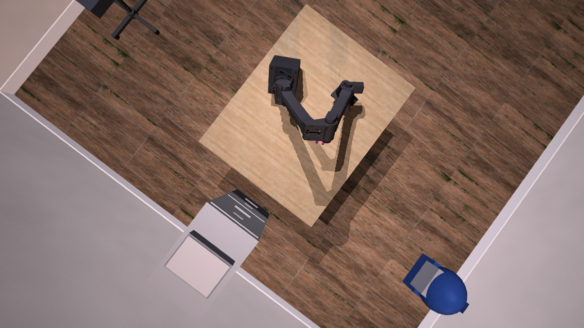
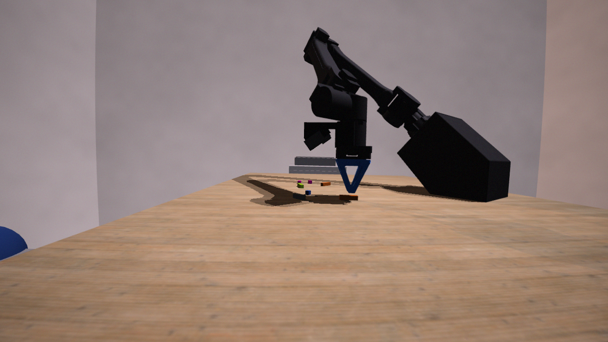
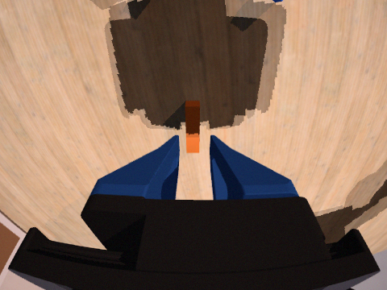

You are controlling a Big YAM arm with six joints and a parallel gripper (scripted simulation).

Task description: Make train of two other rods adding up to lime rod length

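An orange rod (image 3: pixel 193 129) (image 2: pixel 348 197) lies flat on the table (image 2: pixel 297 263) (image 1: pixel 242 133), its far half in the arm's shadow. My gripper (image 3: pixel 194 142) (image 2: pixel 352 192) stands upright over the rod's near end, fingertips low on either side of it with a clear gap to each finger. It is partly open and holds nothing. A blue cube (image 2: pixel 308 192) lies farther off, with a grey rod (image 2: pixel 299 195) beside it in shadow. Behind them lie a lime rod (image 2: pixel 300 185), two magenta rods (image 2: pixel 309 181) (image 2: pixel 299 181) and a second orange rod (image 2: pixel 325 184).
The arm's black base (image 2: pixel 454 161) (image 1: pixel 284 73) stands on the table to the right of the rods. In the overhead view the arm hides most rods; only the magenta ones (image 1: pixel 318 143) peek out at its elbow. A printer (image 1: pixel 218 244) and a blue bin (image 1: pixel 442 289) stand on the floor.
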